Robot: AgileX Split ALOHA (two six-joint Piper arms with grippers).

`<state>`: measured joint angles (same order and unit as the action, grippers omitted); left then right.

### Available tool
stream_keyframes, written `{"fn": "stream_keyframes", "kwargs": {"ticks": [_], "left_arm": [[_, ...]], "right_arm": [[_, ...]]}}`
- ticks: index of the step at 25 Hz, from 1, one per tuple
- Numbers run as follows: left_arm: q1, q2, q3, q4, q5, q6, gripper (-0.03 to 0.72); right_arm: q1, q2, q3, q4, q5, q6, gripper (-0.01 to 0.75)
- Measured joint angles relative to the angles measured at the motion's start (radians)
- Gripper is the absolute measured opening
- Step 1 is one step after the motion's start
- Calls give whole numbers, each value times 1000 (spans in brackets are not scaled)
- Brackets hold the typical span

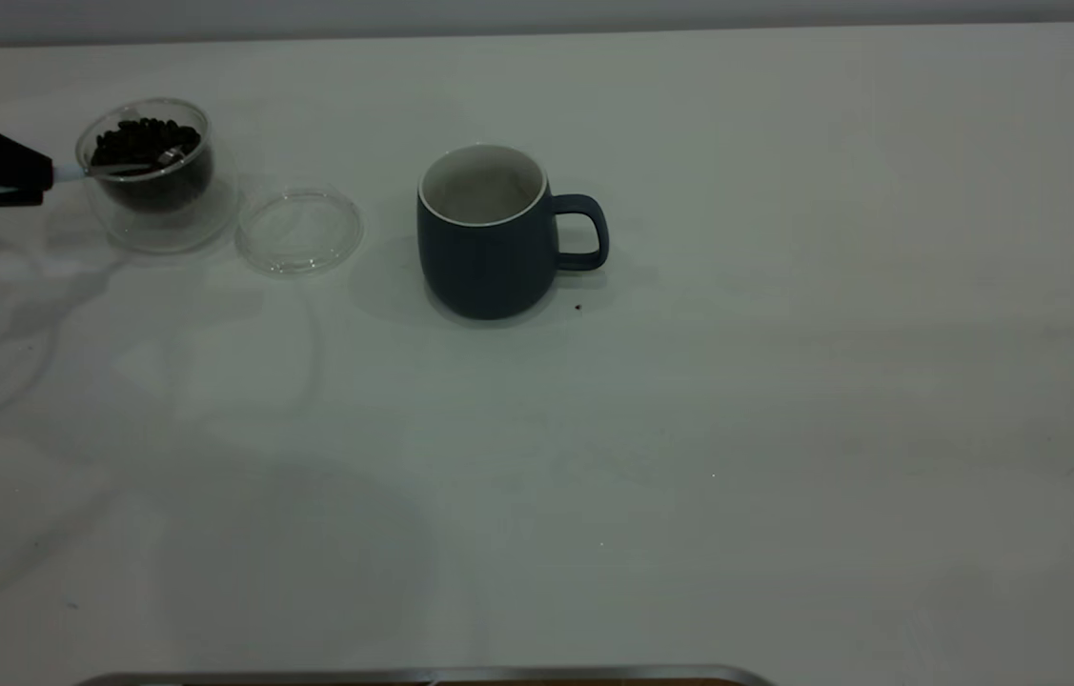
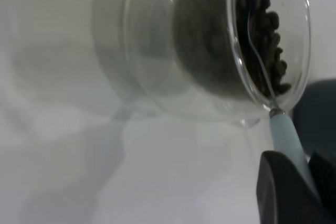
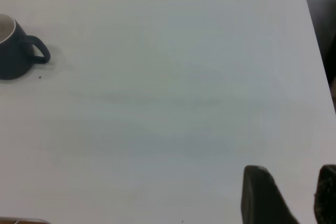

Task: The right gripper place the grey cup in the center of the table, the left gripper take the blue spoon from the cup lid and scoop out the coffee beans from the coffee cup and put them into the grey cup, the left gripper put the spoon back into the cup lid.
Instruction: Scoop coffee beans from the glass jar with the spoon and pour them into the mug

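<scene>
My left gripper [image 1: 39,181] is at the far left, shut on the pale handle of the blue spoon [image 1: 112,170]. The spoon's metal bowl lies among the coffee beans [image 1: 148,143] in the clear glass coffee cup [image 1: 155,176]. In the left wrist view the handle [image 2: 286,135] runs from between my fingers [image 2: 278,187] over the glass rim into the beans [image 2: 265,35]. The clear cup lid [image 1: 299,231] lies empty right of the glass cup. The grey cup [image 1: 489,233] stands upright mid-table, handle to the right, also in the right wrist view [image 3: 16,51]. My right gripper [image 3: 291,192] is open, off the exterior view.
The white table [image 1: 784,381] stretches bare right of and in front of the grey cup. A tiny dark speck [image 1: 578,307] lies by the mug's base. A metal edge [image 1: 422,676] runs along the near side.
</scene>
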<state>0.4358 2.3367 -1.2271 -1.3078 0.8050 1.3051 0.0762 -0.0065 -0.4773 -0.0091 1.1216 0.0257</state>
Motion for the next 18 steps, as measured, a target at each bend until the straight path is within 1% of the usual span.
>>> {"fn": "stream_keyframes", "kwargs": {"ticks": [7, 18], "left_arm": [[5, 0, 0, -23, -9, 0, 131], [34, 0, 0, -24, 56, -1, 131]], "right_arm": [[0, 0, 0, 0, 0, 0, 281], [0, 0, 0, 0, 0, 0, 281]]}}
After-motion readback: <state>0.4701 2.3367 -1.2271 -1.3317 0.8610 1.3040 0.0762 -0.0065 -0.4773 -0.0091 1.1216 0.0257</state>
